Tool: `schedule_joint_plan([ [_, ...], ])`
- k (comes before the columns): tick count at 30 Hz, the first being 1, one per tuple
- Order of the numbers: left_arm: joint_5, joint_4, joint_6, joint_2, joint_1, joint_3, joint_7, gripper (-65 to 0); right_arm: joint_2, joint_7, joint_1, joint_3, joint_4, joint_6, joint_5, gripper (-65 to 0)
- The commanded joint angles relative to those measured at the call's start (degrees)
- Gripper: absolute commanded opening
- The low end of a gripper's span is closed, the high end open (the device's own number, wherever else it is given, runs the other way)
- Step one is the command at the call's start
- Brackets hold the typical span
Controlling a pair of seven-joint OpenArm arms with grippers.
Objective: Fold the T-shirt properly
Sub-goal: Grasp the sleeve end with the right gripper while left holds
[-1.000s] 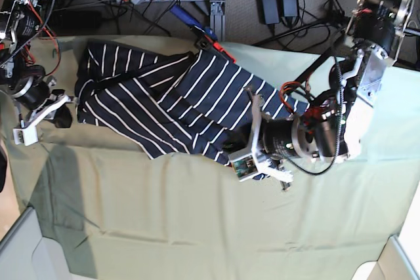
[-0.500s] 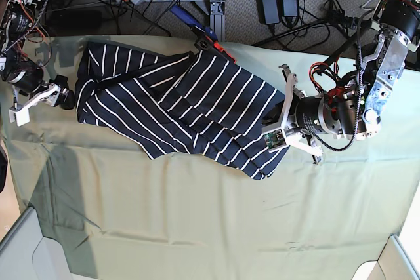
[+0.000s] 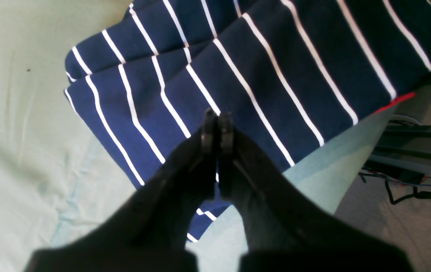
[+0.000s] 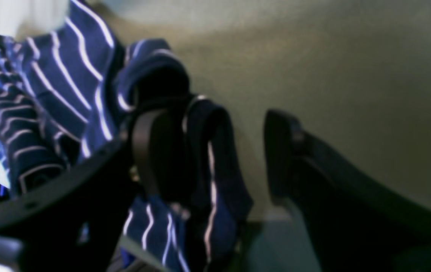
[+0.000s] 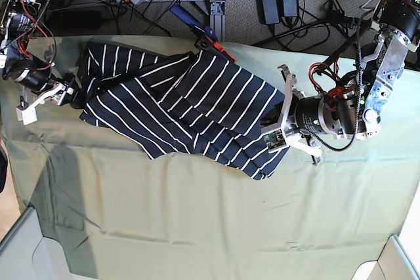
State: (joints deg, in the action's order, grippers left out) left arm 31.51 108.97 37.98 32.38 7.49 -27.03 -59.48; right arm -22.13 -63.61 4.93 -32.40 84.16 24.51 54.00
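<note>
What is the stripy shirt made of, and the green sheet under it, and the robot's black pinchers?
T-shirt: looks like soft knit cloth, matte navy with thin white stripes; it folds and bunches into rounded layers.
Green sheet: looks like thin woven cloth, pale and dull, with small wrinkles.
Left gripper fingers: probably hard black plastic, with a slight sheen; the tip pads may be rubber, hard to tell.

The work surface is a table covered by a pale green cloth [image 5: 197, 227], lightly wrinkled, reaching its far edge. One item lies directly on the cloth: the T-shirt [image 5: 177, 106], navy with thin white stripes, spread crumpled across the far half, layers overlapping. Its right end [image 3: 132, 113] lies folded on the cloth.
</note>
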Motion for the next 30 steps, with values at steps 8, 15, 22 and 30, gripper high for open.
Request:
schedule_joint_plan([
  [8,0.4,0.7,-0.1,0.5,1.0,0.5,1.9,-65.0,-1.2,-1.1,-0.4,-0.6,1.5,5.6,4.5,-27.1],
  [15,0.4,0.7,-0.1,0.5,1.0,0.5,1.8,-65.0,-1.6,-2.6,-0.5,-0.5,1.5,6.5,7.3,-27.1],
  [22,0.4,0.7,-0.1,0.5,1.0,0.5,1.9,-65.0,-5.1,-3.3,-0.5,-0.5,1.5,6.8,9.7,-27.1],
  [30,0.6,0.7,-0.1,0.5,1.1,0.5,1.9,-65.0,-6.1,-3.5,-0.5,-0.3,1.5,6.9,10.3,-27.1],
])
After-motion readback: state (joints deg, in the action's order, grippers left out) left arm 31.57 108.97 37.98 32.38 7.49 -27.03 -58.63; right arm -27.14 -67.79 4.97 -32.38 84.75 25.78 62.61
